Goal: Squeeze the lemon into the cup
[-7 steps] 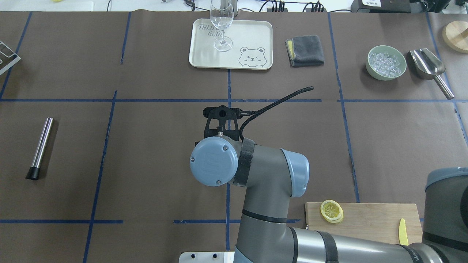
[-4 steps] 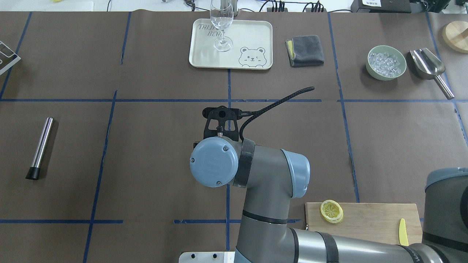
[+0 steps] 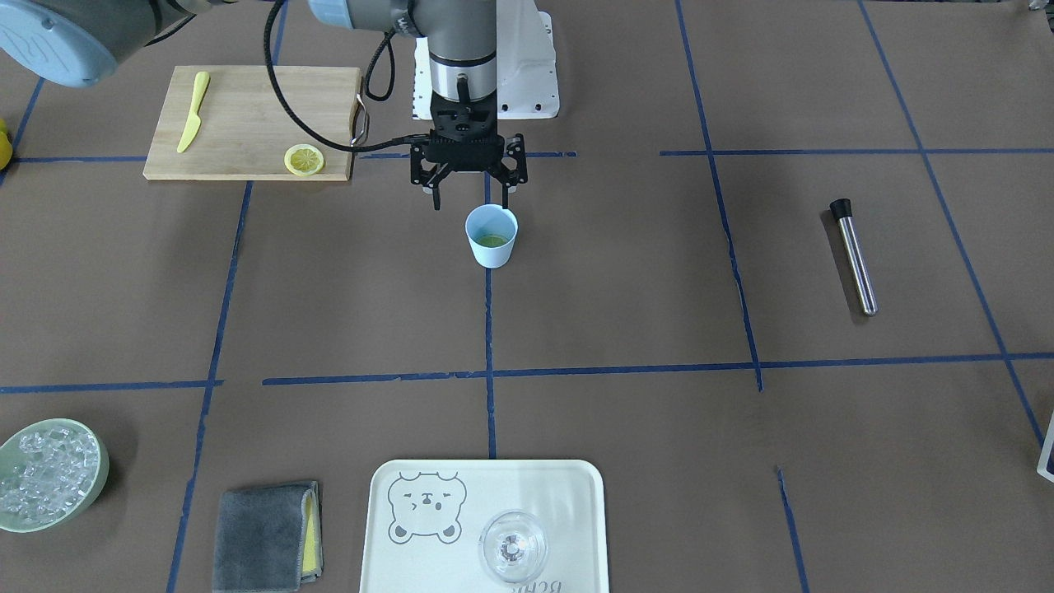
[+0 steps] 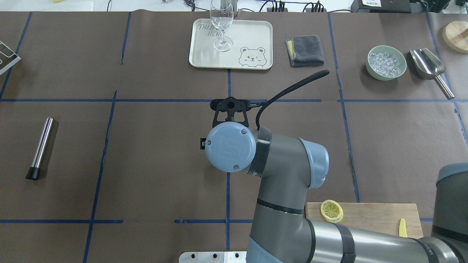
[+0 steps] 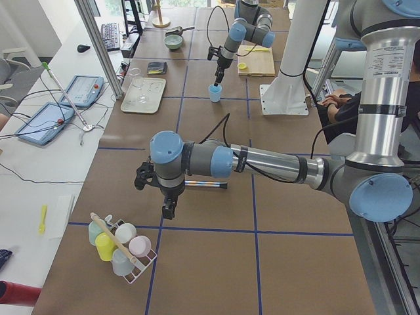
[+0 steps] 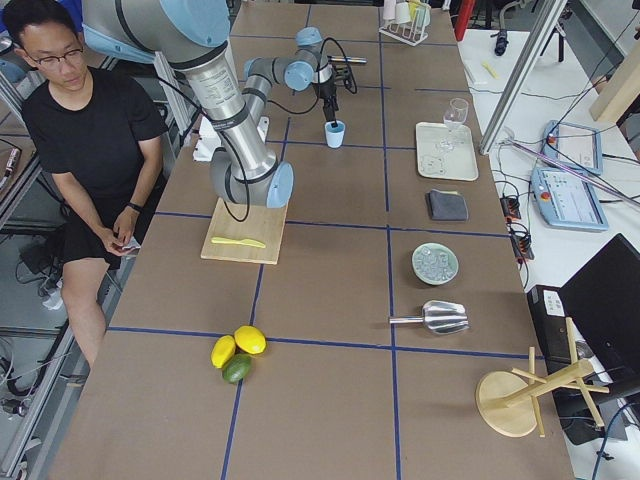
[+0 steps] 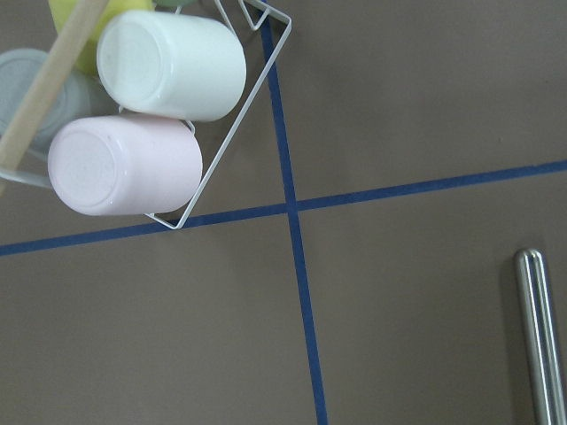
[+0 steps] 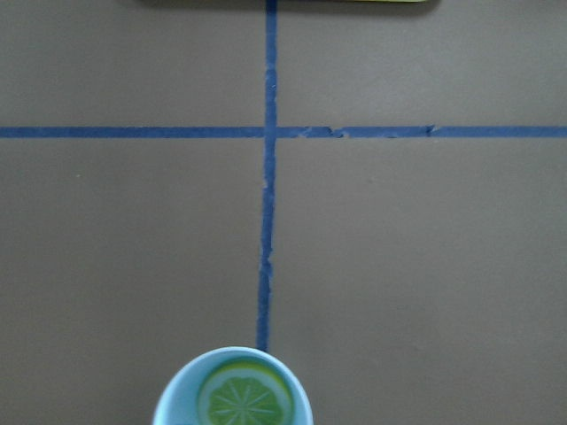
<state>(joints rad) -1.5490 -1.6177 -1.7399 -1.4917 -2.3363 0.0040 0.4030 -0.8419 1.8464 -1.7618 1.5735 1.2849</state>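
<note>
The light-blue cup [image 3: 492, 237] stands at the table's middle on a blue tape line. A lemon slice [image 8: 244, 399] lies flat inside it. My right gripper [image 3: 470, 198] is open and empty, fingers pointing down, just above and behind the cup's rim. In the overhead view my right wrist [image 4: 230, 151] hides the cup. A second lemon slice [image 3: 304, 160] lies on the wooden cutting board [image 3: 247, 99]. My left gripper [image 5: 169, 207] shows only in the exterior left view, above the table near the cup rack; it is open.
A yellow plastic knife [image 3: 191, 122] lies on the board. A steel rod [image 3: 853, 256] lies on the robot's left side. At the far edge are a tray [image 3: 568, 494] with a clear glass [image 3: 512, 545], a grey cloth [image 3: 263, 535] and a green bowl of ice [image 3: 49, 471]. A wire rack of cups [image 7: 151, 115] sits below the left wrist.
My right wrist has moved toward the far side of the table and a little to the right in the overhead view. My right gripper has opened wider, and my left gripper has moved slightly.
</note>
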